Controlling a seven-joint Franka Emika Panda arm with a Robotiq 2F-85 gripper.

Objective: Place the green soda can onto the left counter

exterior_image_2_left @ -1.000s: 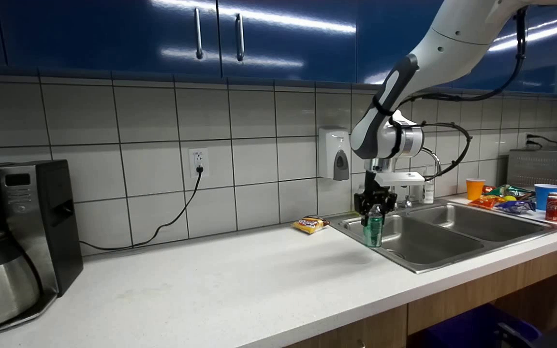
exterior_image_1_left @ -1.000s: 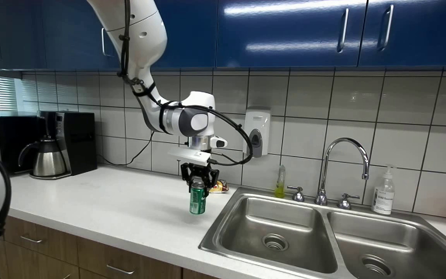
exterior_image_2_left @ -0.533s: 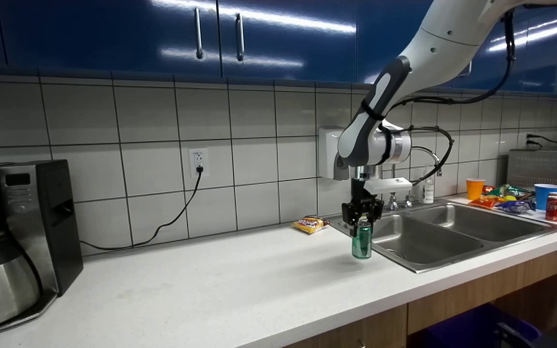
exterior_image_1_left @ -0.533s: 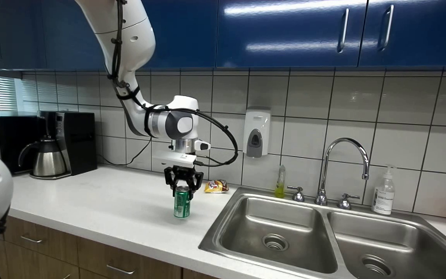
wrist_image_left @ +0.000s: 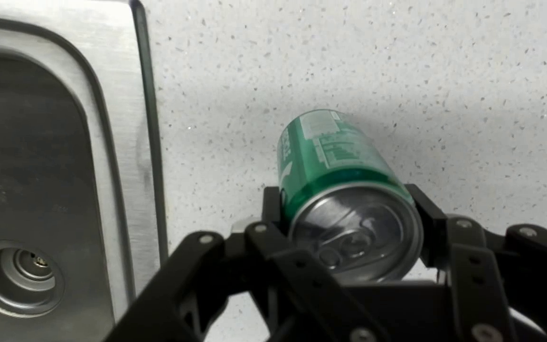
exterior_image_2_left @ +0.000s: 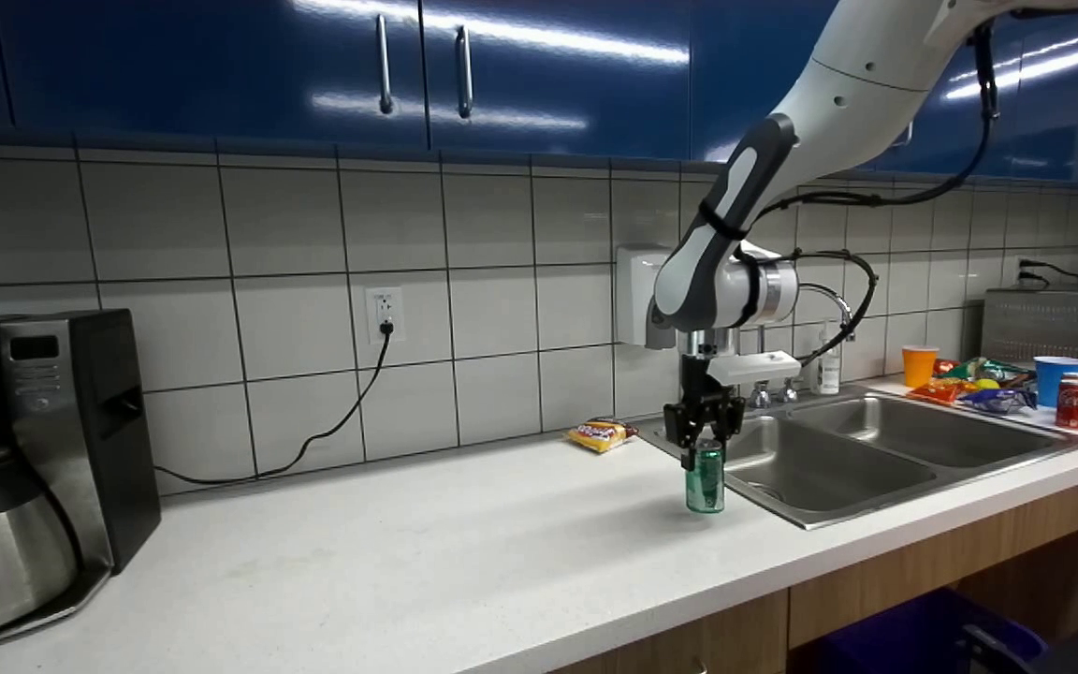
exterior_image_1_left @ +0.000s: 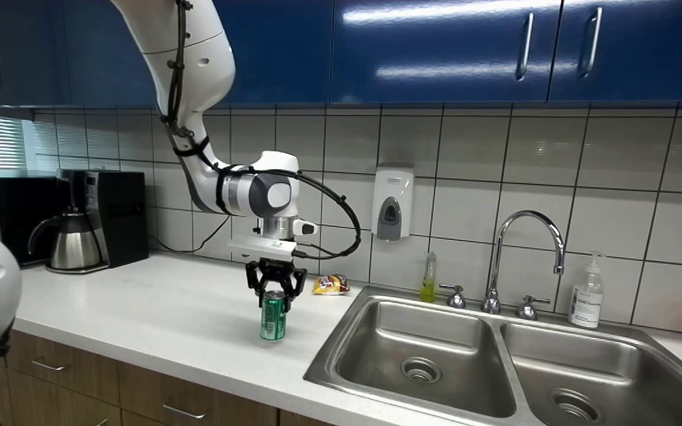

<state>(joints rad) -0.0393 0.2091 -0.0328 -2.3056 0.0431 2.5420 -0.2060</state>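
Observation:
The green soda can (exterior_image_1_left: 273, 324) hangs upright in my gripper (exterior_image_1_left: 274, 303), just left of the sink. It also shows in an exterior view (exterior_image_2_left: 706, 489) and in the wrist view (wrist_image_left: 333, 147), where its silvery top faces the camera. The gripper (wrist_image_left: 347, 209) has one finger on each side of the can's upper end, both against it. The off-white left counter (exterior_image_1_left: 163, 313) lies under the can and also shows in an exterior view (exterior_image_2_left: 389, 562). The can's base is close to the counter; I cannot tell for sure whether it touches.
The steel double sink (exterior_image_1_left: 341, 361) borders the can's right side. A yellow snack bag (exterior_image_1_left: 330, 285) lies behind the gripper by the wall. A coffee maker (exterior_image_1_left: 117, 219) with a steel carafe stands at the far left. A red can (exterior_image_2_left: 1075, 402) and cups stand beyond the sink.
The gripper has moved left with the can, away from the sink's edge, and then lowered it toward the counter. The fingers stay closed on the can.

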